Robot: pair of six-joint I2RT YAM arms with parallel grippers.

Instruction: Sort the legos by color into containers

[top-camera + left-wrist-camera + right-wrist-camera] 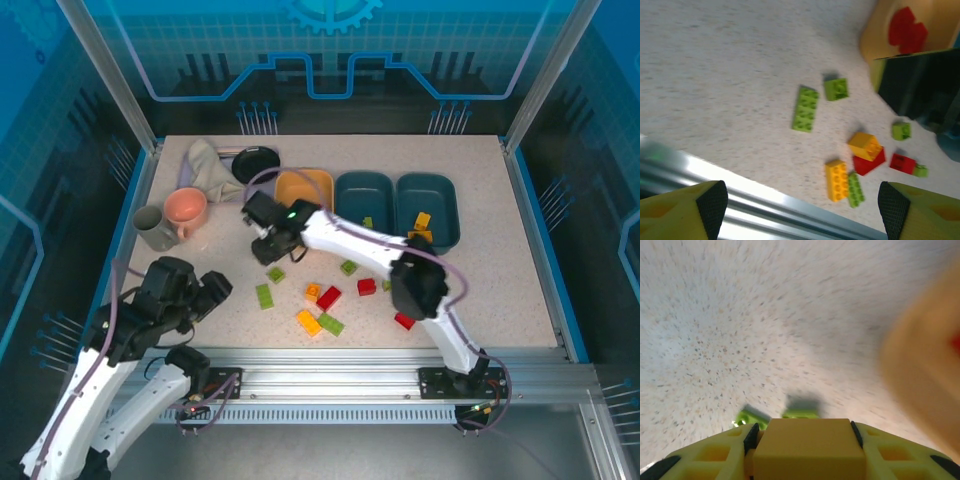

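R gripper (805,432) pinches a yellow brick (809,455) at center-left of the top view, just below-left of the orange tray (303,184). Note the green brick (275,273) on the table (500,290) just below it. L gripper (800,200), lower left, is spread wide. Pink cup (186,208) stands well left.

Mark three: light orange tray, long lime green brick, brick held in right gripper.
light orange tray (318,184), top external view, bare floor near its right rim.
long lime green brick (805,109), left wrist view, middle of its studded top.
yellow-orange brick (807,447), right wrist view, centre of its facing side.
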